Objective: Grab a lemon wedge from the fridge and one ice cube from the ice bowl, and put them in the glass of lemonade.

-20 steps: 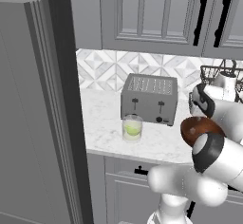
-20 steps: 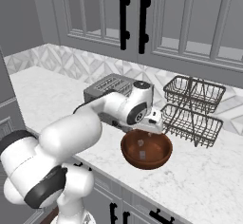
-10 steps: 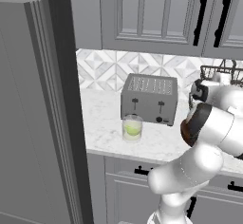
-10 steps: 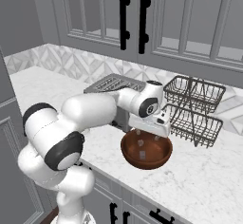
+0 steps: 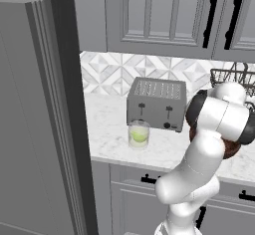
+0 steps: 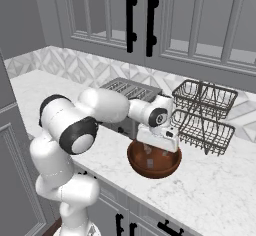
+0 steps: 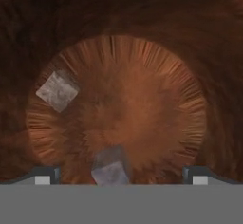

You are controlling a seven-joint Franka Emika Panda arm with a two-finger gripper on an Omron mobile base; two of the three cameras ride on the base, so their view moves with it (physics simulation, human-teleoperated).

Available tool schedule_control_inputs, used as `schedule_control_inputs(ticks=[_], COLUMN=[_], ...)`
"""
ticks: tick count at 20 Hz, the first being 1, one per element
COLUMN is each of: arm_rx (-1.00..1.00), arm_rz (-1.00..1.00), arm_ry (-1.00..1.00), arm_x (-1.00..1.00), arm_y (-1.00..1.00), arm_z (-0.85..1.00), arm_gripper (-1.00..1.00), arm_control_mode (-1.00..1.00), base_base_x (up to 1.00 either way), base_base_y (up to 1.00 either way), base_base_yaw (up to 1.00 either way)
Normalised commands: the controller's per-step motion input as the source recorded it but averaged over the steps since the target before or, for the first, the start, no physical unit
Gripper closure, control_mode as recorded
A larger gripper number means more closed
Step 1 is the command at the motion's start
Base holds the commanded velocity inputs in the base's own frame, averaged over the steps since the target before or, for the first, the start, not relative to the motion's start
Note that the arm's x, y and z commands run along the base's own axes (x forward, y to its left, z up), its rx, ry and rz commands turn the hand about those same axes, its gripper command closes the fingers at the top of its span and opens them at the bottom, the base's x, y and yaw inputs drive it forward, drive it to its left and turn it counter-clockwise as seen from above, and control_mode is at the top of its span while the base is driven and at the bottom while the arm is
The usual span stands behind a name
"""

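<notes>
Reaching lower than a second ago, with the gripper (image 7: 121,175) now dipped into the bowl (image 6: 153,161), fingertips below the rim in the right base view where they earlier hung just above. Spread wide, jaws gaping, gripping nothing; both fingertips (image 7: 45,175) apart at the bottom of the hand view. Counted in the bowl: two ice cubes, one (image 7: 110,167) right between the fingertips, the other (image 7: 57,91) farther ahead and off to the left in the hand view, neither touched as far as visible. One glass of lemonade (image 5: 139,134) on the counter (image 5: 107,134), well off to the left of the gripper in the left base view, in front of one toaster (image 5: 156,103); same spot as earlier. One two-tier wire rack (image 6: 204,115) just beyond the bowl. Dark fridge (image 5: 42,109) door farther left than the glass. Lemon wedge not made out.
</notes>
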Motion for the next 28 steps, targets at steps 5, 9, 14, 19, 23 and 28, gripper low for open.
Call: schedule_control_inputs(ticks=[5,9,14,19,23,28], arm_rx=[0.14,0.01,0.00,0.02,0.04,0.03], arm_rz=[0.00,0.00,0.00,0.00,0.00,0.00], arm_ry=[0.01,0.14,0.18,0.11,-0.01,-0.10], arm_x=[0.07,0.11,0.01,0.00,-0.29,-0.33], arm_y=[0.00,0.00,0.00,0.00,0.00,0.00], arm_z=[-0.24,-0.14,-0.25,-0.45,0.00,0.00], arm_gripper=[-1.00,-1.00,-1.00,-1.00,-1.00,-1.00], arm_control_mode=[-1.00,-1.00,-1.00,-1.00,-1.00,-1.00], base_base_x=[0.00,0.00,0.00,0.00,0.00,0.00], base_base_y=[0.00,0.00,0.00,0.00,0.00,0.00], base_base_yaw=[0.00,0.00,0.00,0.00,0.00,0.00])
